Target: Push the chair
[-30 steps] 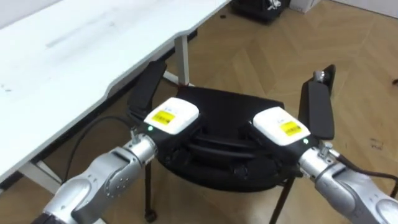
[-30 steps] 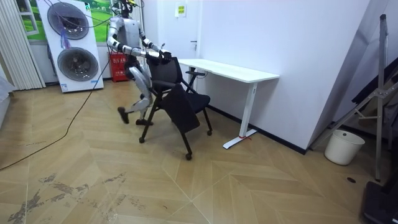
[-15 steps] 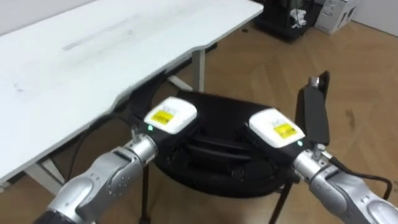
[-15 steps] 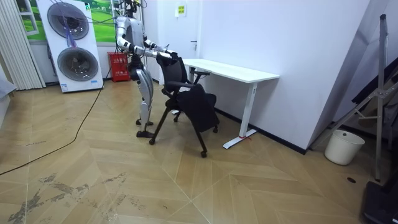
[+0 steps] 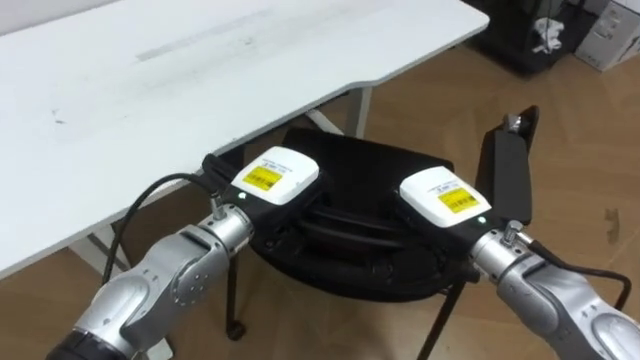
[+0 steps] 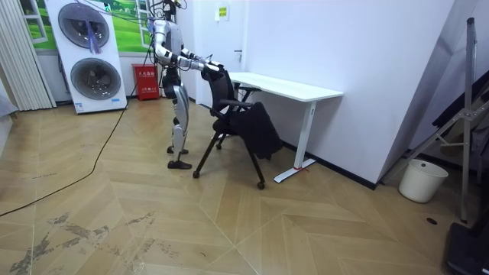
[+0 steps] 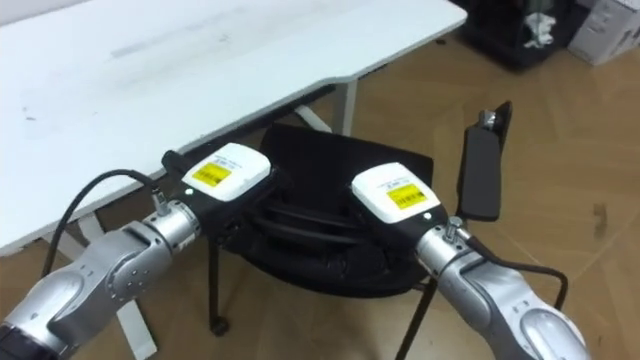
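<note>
- Both hands are planted on the backrest [image 5: 350, 218] low in the middle of the left eye view. The left hand [image 5: 272, 177] and right hand [image 5: 440, 200] sit side by side, neither one nearer.
- The fingers drop over the far side of the backrest, so I can't tell whether they curl or lie flat.
- The chair [image 5: 370, 165] stretches up-frame from the hands. It points at the white desk [image 5: 150, 80] in the upper left, whose edge slants just above the seat.
- My read is that the push runs straight up-frame, taking the seat under the desk.
</note>
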